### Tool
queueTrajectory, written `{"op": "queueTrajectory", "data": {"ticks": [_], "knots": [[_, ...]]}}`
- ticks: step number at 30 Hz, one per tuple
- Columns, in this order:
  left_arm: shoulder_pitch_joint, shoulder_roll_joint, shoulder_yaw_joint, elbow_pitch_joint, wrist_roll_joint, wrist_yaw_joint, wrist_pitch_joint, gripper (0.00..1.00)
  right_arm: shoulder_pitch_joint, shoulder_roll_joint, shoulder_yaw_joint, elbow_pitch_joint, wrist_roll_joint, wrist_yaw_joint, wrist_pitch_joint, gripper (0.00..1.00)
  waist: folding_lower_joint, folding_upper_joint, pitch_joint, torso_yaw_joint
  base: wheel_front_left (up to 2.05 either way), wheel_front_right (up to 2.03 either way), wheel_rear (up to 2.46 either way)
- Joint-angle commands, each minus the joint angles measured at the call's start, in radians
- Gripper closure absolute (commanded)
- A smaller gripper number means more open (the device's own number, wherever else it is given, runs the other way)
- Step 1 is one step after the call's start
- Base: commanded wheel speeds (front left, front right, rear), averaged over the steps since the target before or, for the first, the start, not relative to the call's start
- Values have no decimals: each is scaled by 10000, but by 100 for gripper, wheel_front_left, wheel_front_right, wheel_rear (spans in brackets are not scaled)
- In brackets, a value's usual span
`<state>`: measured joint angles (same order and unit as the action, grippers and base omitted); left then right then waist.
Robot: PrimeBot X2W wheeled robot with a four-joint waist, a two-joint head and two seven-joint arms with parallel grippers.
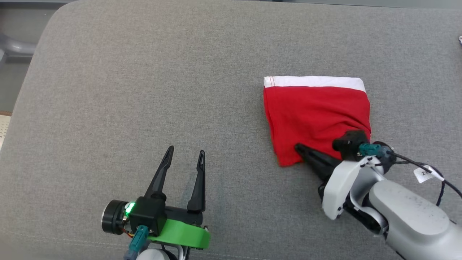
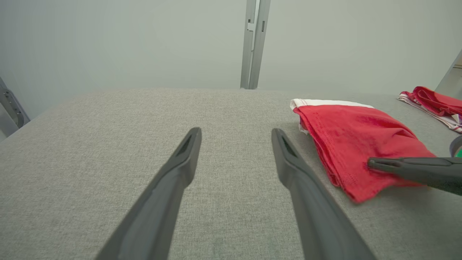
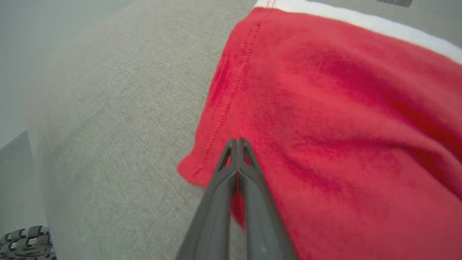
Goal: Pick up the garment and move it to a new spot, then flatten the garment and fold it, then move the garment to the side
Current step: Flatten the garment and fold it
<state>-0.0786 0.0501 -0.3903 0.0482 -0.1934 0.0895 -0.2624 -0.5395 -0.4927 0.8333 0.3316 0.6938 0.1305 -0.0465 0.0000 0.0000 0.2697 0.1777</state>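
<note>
A folded red garment point(image 1: 317, 115) with a white waistband along its far edge lies flat on the grey padded surface point(image 1: 144, 72), right of centre. My right gripper point(image 1: 297, 146) is shut, its fingers pressed together, and its tip rests over the garment's near left corner point(image 3: 325, 126). No cloth shows between the fingers. In the left wrist view the same gripper point(image 2: 370, 164) lies as one dark bar across the garment point(image 2: 353, 144). My left gripper point(image 1: 186, 150) is open and empty above bare surface, well left of the garment.
A second red and white garment point(image 2: 433, 101) lies crumpled at the far right of the surface. The surface's rounded left edge point(image 1: 32, 68) drops to the floor. A pale wall with a metal post point(image 2: 254, 43) stands beyond the far edge.
</note>
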Motion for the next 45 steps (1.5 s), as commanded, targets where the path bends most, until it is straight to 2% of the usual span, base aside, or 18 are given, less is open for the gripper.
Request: {"op": "queueTrajectory", "data": {"ticks": [1,4,6,9,12,14,19,23,30,33,37,39,40,41,45], "knots": [[-134,13,4,-41,-21,64,-28,0,76,-12,258,-297,307,3,-38,100,0,0,-13,-21,0,0,0],[-110,14,20,-80,54,57,-28,0,11,-111,536,-865,728,2,-275,100,0,0,-19,-108,0,0,0],[-109,14,18,-104,93,27,-28,0,-282,-245,316,-855,394,2,-692,100,0,0,5,-166,0,0,0],[-108,15,-33,-142,84,-17,-28,0,-503,-18,-407,-170,-582,5,-1406,100,0,0,66,-225,0,0,0],[-163,15,-89,-116,57,-53,-28,0,-637,523,-1057,469,-1071,3,-1801,100,0,0,153,-221,0,0,0],[-225,16,-156,-73,7,-85,-28,0,-822,656,-1281,994,-1425,-5,-1946,100,0,0,239,-163,0,0,0],[-368,16,-276,-35,-77,-106,-28,0,-1212,1086,-1739,2197,-2088,-2,-2146,100,0,0,520,158,0,0,0],[-453,14,-275,-51,-140,-79,-28,0,-1427,1295,-2038,2706,-2454,-3,-2178,100,0,0,785,349,0,0,0],[-622,14,-366,-91,-285,-25,-28,0,-1665,1386,-1725,3640,-2415,-3,-2175,100,0,0,1065,504,0,0,0],[-682,14,-368,-67,-277,-4,-28,0,-1730,1461,-1643,3792,-2359,-3,-2159,100,0,0,1060,467,0,0,0],[-628,14,-263,-3,-182,33,-28,0,-1621,1517,-2097,3247,-2260,2,-2170,100,0,0,844,294,0,0,0],[-537,15,-136,-31,-114,76,-28,0,-1396,1463,-2500,2766,-2293,2,-2171,65,0,0,671,140,0,0,0],[-462,15,-62,-40,-103,71,-28,0,-1218,1448,-2769,2469,-2330,2,-2170,15,0,0,553,34,0,0,0],[-409,15,15,-82,-102,76,-28,0,-1070,1427,-2995,2192,-2404,2,-2170,0,0,0,459,-55,0,0,0],[-86,15,521,-147,-1,156,-26,0,-139,1572,-4199,811,-2836,2,-2170,0,0,0,-62,-528,0,0,0]]}}
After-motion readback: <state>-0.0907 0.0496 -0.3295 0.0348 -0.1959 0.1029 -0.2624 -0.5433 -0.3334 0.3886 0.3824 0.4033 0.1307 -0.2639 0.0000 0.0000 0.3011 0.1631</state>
